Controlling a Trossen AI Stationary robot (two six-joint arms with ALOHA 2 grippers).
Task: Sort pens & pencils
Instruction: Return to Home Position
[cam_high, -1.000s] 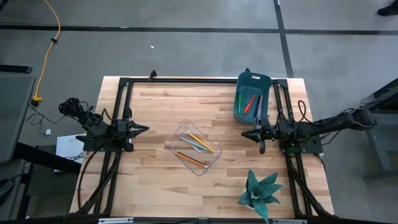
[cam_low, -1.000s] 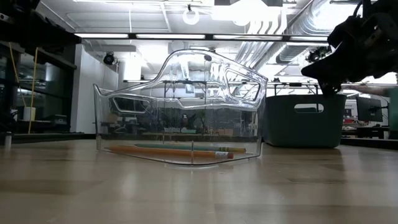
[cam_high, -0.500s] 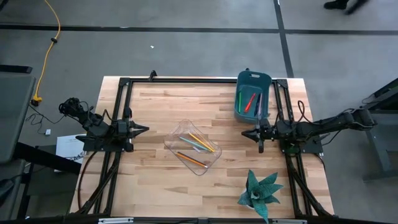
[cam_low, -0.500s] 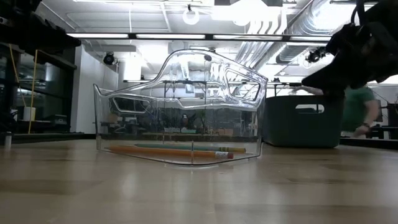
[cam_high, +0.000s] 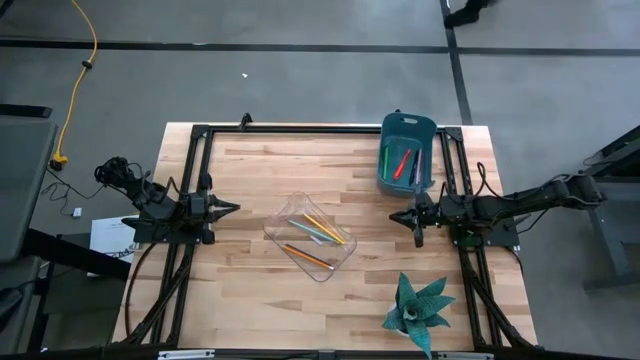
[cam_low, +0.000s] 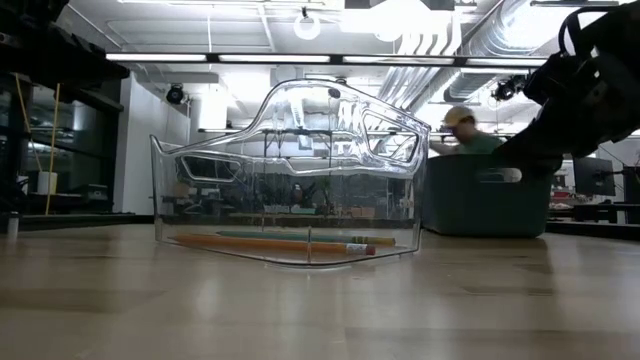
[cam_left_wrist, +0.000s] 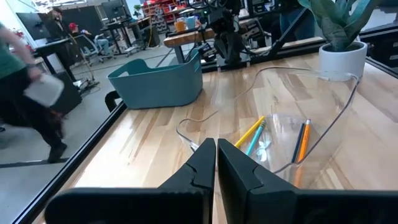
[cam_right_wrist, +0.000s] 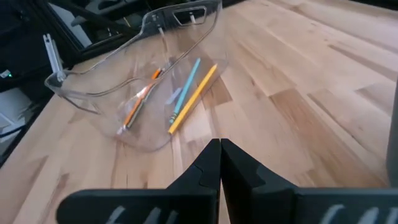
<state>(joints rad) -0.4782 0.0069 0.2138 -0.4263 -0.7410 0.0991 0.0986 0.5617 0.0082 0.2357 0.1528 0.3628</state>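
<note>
Right end effector (cam_high: 400, 216), closed, empty, points at clear plastic bin (cam_high: 290, 208) holding yellow-orange pencils (cam_high: 322, 228) lying diagonal ahead; left end effector (cam_high: 230, 208), closed too, slightly nearer.

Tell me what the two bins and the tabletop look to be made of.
Clear bin: looks like glossy transparent plastic; the room shows through its walls. Teal bin: probably moulded opaque plastic, smooth and evenly coloured. Table: wood, seemingly strips glued side by side; pale boards with visible grain and a light sheen.
</note>
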